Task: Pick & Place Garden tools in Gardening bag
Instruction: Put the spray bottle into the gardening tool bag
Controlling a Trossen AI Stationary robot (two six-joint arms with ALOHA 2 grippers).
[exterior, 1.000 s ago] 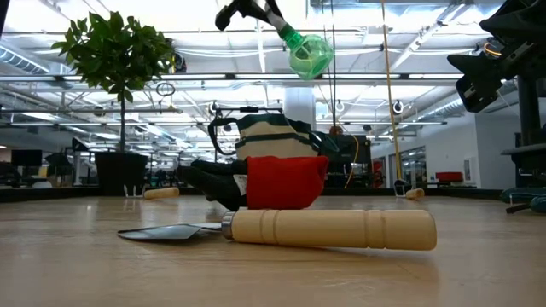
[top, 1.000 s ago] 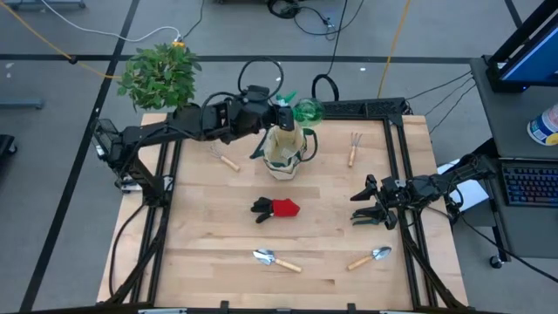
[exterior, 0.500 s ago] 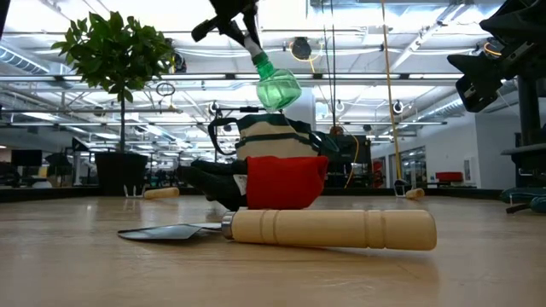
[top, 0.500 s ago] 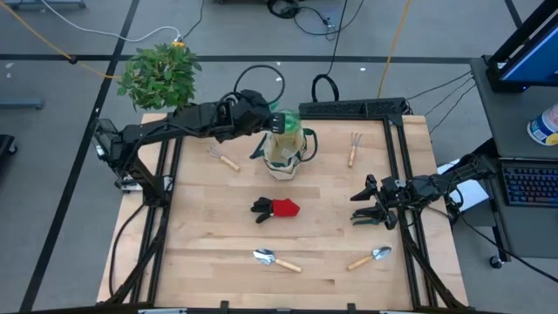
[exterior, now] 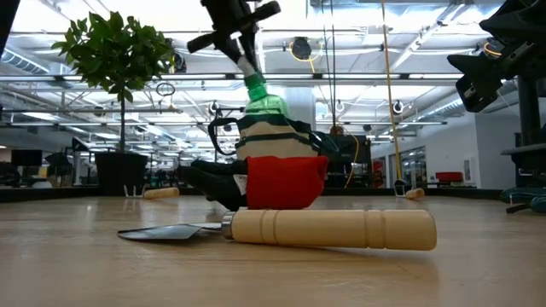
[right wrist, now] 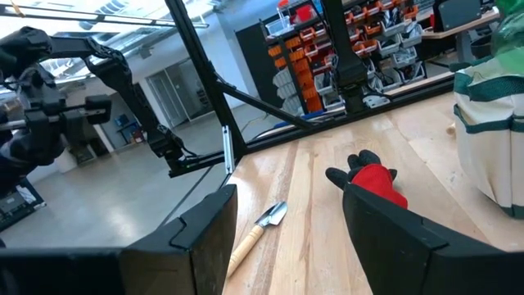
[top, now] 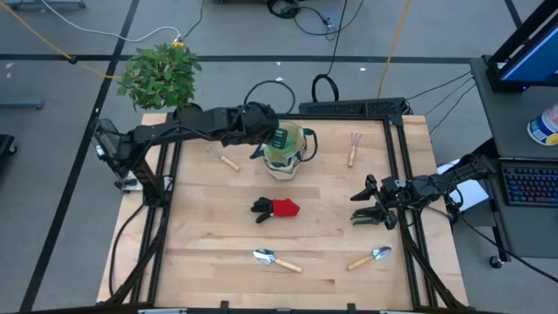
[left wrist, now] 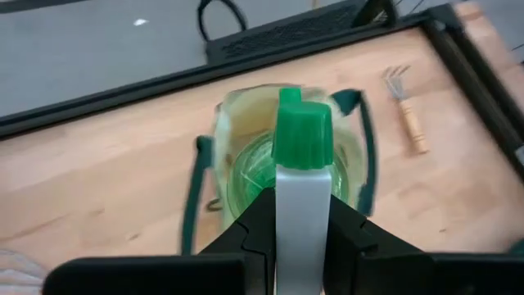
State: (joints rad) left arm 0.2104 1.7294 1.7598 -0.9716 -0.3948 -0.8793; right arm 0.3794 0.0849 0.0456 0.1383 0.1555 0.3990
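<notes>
The beige gardening bag (top: 286,159) with dark green trim stands upright at the table's far middle. My left gripper (top: 268,136) is right above its mouth, shut on the green-and-white bottle (top: 281,138). The bottle's green body (exterior: 266,104) is at the bag's rim (left wrist: 230,106). My right gripper (top: 370,210) is open and empty near the table's right edge. Red-and-black gloves (top: 276,208) lie at the table's middle. Two trowels (top: 275,260) (top: 370,257) lie near the front. Claw rakes (top: 353,148) (top: 224,158) lie on either side of the bag. My left gripper pinches the bottle's white upper part (left wrist: 301,215) between its two fingers, just below the green nozzle (left wrist: 301,135). The fingers come from above, slanting down. The bottle hangs tilted below them, green body lowest, over the bag's opening.
A leafy potted plant (top: 159,74) stands at the table's far left corner. Black frame rails (top: 401,166) run along the table's left and right sides. Bare wood shows between the gloves and the trowels.
My left gripper has gone down and toward the table's left and near edges with the bottle, from beyond the bag's far right side to over its mouth. The bottle's green body has come down to the bag's rim. The right arm has kept still.
</notes>
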